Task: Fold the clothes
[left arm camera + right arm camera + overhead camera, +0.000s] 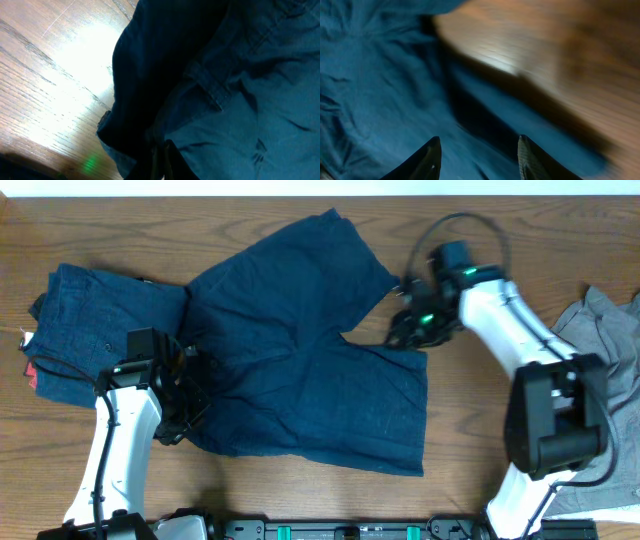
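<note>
1. Lying spread across the middle of the table (pixel 520 240), the navy shorts (pixel 310 350) send one leg toward the far edge and the other toward the right. A notch of bare wood shows between the two legs.
2. A folded pair (pixel 100 315) of the same dark blue sits at the left, its right edge meeting the shorts' left side. A red-and-white label (pixel 30 368) shows at its outer left border.
3. The left gripper (pixel 180 395) sits on the shorts' near-left border, right at the cloth's edge. In the left wrist view that edge stands a little off the wood. The fingertips (pixel 161 160) are only a dark sliver at the bottom, so I cannot tell whether they pinch the cloth.
4. The right gripper (pixel 408 330) is at the notch, on the hem where the legs part. In the blurred right wrist view its fingers (pixel 431 160) stand apart over blue cloth with nothing clamped between them.
5. Bare wood shows along the far edge, at the far right, and in front of the folded pair.
6. A grey garment (pixel 605 330) lies at the right edge, behind the right arm and well apart from the shorts.
</note>
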Available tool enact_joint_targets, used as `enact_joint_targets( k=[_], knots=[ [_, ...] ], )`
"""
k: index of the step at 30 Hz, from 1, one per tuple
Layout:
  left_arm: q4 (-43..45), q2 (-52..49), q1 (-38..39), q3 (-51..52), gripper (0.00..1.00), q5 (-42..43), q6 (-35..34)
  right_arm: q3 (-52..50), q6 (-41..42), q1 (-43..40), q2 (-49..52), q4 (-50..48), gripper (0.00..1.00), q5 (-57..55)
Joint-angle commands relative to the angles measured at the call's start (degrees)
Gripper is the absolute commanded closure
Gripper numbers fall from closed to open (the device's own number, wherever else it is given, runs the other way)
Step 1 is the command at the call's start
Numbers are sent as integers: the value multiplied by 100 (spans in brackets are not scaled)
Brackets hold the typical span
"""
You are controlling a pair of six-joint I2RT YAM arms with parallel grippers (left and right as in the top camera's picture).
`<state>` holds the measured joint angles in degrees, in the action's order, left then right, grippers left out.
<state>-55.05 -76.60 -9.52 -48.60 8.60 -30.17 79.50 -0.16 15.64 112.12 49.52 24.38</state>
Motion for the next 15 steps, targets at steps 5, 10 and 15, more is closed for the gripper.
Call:
enact_joint_targets(
  k=[5, 10, 15],
  knots=[
    [9, 24, 28, -48, 93, -24, -46, -459, 553, 986, -20, -632, 43, -1458],
    [11, 24, 28, -48, 93, -24, -50, -592, 750, 1147, 181, -868, 89, -1926],
    [127, 24, 90, -48, 94, -22, -48, -741, 1552, 1005, 260, -850, 99, -3126]
  ],
)
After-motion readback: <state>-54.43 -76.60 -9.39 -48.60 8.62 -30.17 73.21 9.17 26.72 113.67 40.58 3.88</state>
